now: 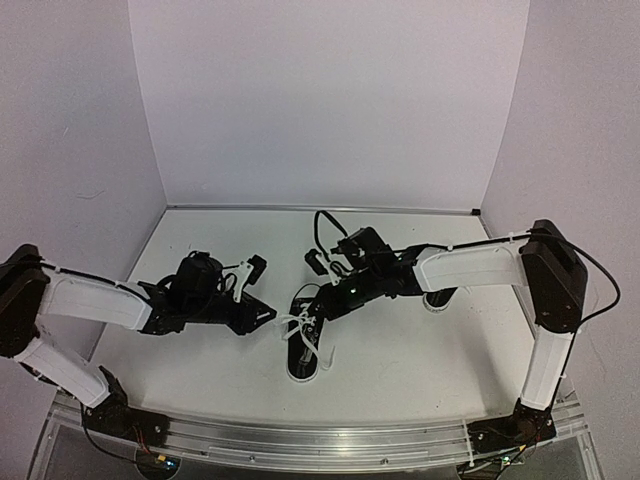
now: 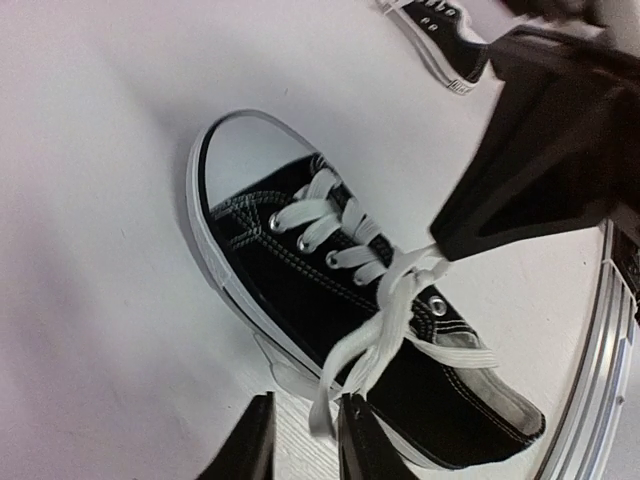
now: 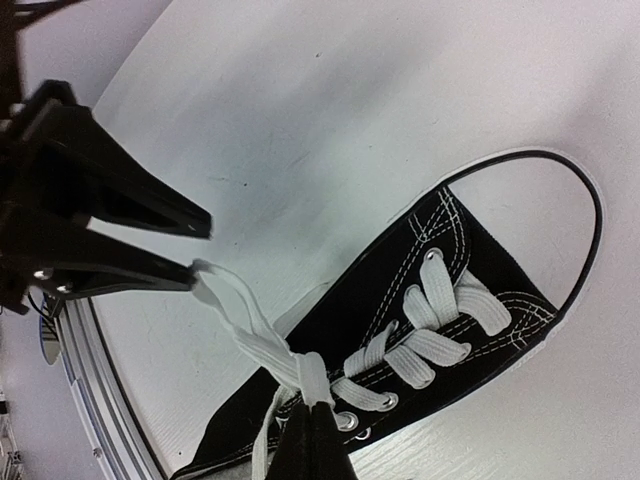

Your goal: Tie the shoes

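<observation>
One black sneaker (image 1: 304,352) with a white toe cap lies mid-table, its toe away from the arm bases. It also shows in the left wrist view (image 2: 300,270) and the right wrist view (image 3: 440,300). My right gripper (image 3: 312,412) is shut on its white lace (image 3: 318,378) near the crossing above the top eyelets; it also shows in the top view (image 1: 308,312). My left gripper (image 2: 305,415) is open, and a lace loop (image 2: 350,360) hangs between its fingers, touching one finger. It sits just left of the shoe (image 1: 268,315). The second sneaker (image 2: 445,40) lies farther off, mostly hidden under the right arm (image 1: 437,298).
White walls enclose the table on the left, back and right. A metal rail (image 1: 320,440) runs along the near edge by the arm bases. A black cable (image 1: 322,228) loops above the right wrist.
</observation>
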